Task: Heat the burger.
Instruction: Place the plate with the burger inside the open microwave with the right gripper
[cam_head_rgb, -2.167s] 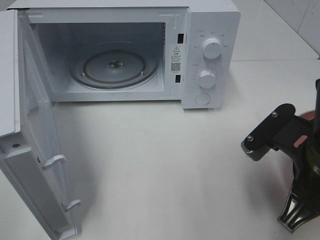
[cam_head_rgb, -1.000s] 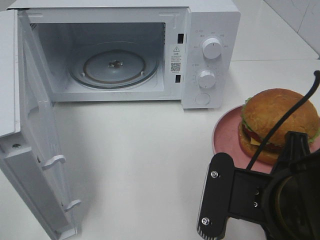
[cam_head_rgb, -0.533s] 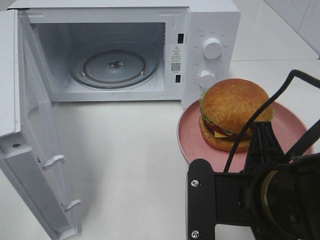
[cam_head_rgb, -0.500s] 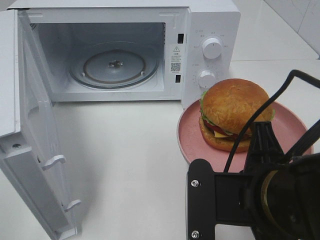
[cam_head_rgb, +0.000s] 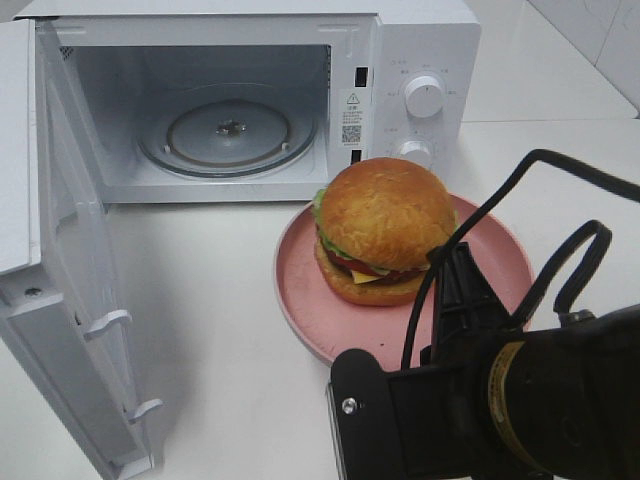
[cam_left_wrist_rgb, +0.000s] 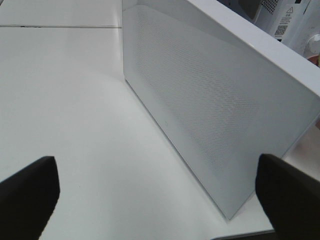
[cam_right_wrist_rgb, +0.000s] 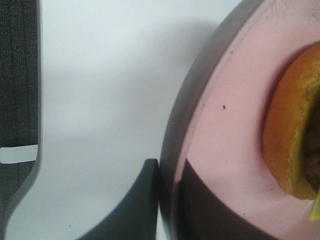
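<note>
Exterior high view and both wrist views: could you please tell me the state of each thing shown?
Microwave door: swung wide open.
Glass turntable: bare.
Burger: upright on the pink plate, outside the microwave.
Pink plate: rim pinched by the right gripper.
Right gripper: shut on the plate rim.
Left gripper: open, holding nothing.

Left hand (cam_left_wrist_rgb: 159, 195) fingers spread wide; perforated microwave door (cam_left_wrist_rgb: 210, 110) ahead.
</note>
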